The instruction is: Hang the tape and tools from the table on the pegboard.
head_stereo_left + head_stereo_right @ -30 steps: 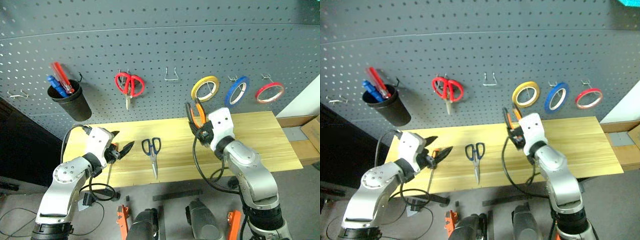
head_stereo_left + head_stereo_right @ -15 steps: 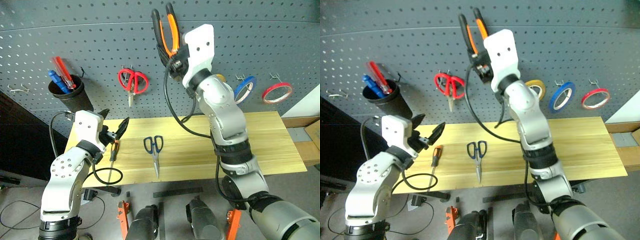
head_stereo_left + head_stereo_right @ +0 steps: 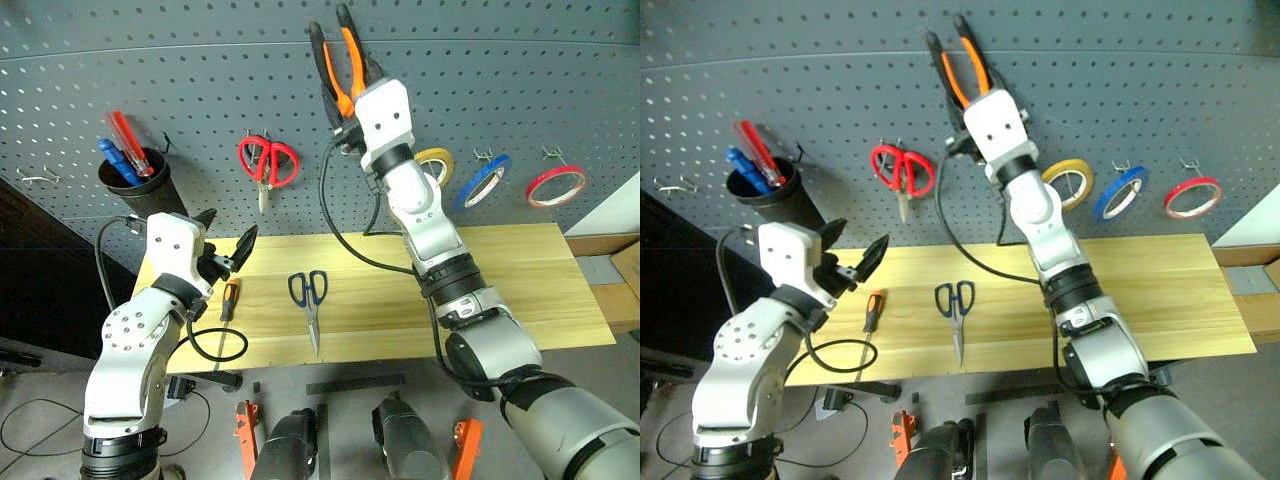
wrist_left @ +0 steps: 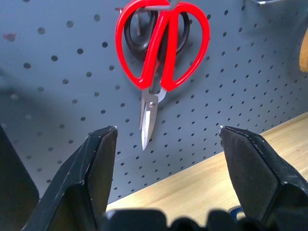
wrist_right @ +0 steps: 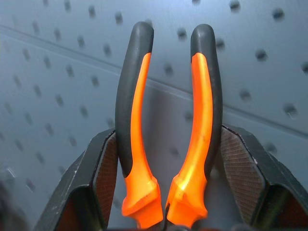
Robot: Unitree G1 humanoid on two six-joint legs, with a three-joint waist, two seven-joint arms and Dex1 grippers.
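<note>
My right gripper [image 3: 347, 112] is raised high against the dark grey pegboard [image 3: 200, 60], shut on the orange-and-black pliers [image 3: 340, 55], whose handles [image 5: 137, 120] point upward between the pads [image 5: 103, 168]. My left gripper [image 3: 228, 232] stands open above the left end of the wooden table [image 3: 520, 290], holding nothing and facing the board [image 4: 57, 72]. On the table lie the orange-handled screwdriver [image 3: 227, 299] and the blue-handled scissors [image 3: 309, 297]. The blue tape [image 3: 476, 180] hangs on a hook at the right of the board.
Red scissors [image 4: 161, 48] hang on the board just ahead of the left gripper. A yellow roll [image 3: 438, 160], partly behind my right arm, and a red roll [image 3: 552, 185] flank the blue tape. A black cup [image 3: 138, 188] with pens hangs at the left. A cable loops over the table's front edge [image 3: 215, 345].
My right arm lifted the pliers from just above the table up in front of the pegboard. The left gripper rose a little, still open.
</note>
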